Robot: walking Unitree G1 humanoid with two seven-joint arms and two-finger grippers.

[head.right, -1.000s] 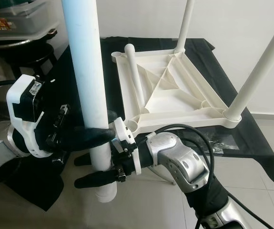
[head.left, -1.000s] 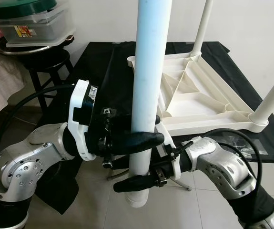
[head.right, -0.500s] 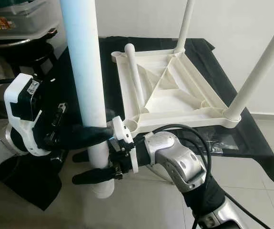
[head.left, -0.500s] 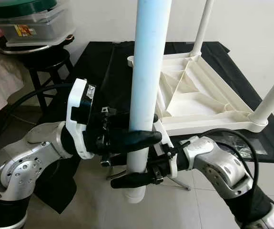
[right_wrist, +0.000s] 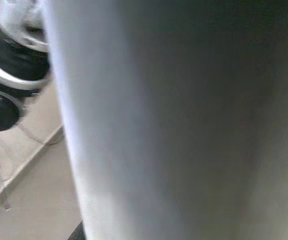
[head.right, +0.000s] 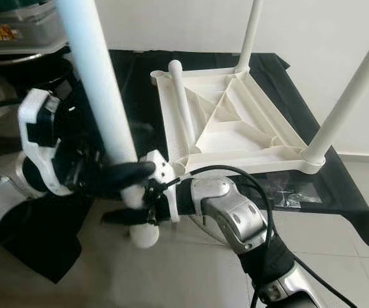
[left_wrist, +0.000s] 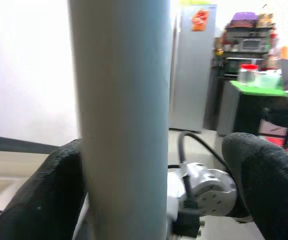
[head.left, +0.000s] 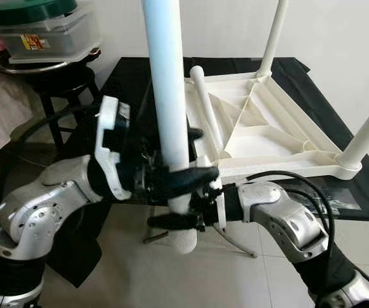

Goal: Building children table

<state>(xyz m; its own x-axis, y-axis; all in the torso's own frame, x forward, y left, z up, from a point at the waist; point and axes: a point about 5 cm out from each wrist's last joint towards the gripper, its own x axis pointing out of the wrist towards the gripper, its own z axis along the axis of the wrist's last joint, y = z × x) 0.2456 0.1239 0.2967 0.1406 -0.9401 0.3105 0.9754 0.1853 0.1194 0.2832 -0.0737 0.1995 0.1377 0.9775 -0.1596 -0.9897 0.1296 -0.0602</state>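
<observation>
Both end effectors meet on one white leg (head.left: pixel 166 109), which we hold nearly upright in front of the worktop (head.left: pixel 126 83), its top leaning slightly toward our left and its lower end hanging free above the tiled floor (head.left: pixel 139 276). Our left end effector (head.left: pixel 184 176) is open around the leg low down, one black finger (left_wrist: pixel 53 195) close to its side and the other finger reaching across its front. Our right end effector (head.left: pixel 171 221) grips the same leg just below the left one, close to the leg's lower end, its fingers closed around it. Beyond the leg, the white tabletop (head.left: pixel 261 128) lies upside down on the black-draped worktop, ribs facing up. Two fitted legs rise from its corners: one at the far corner (head.left: pixel 273 35), one at the near right corner (head.left: pixel 367 131). Another loose leg (head.left: pixel 205 109) lies across the tabletop's near-left part. To our left, a black stool (head.left: pixel 62 86) carries a clear container with a green lid (head.left: pixel 40 25).
</observation>
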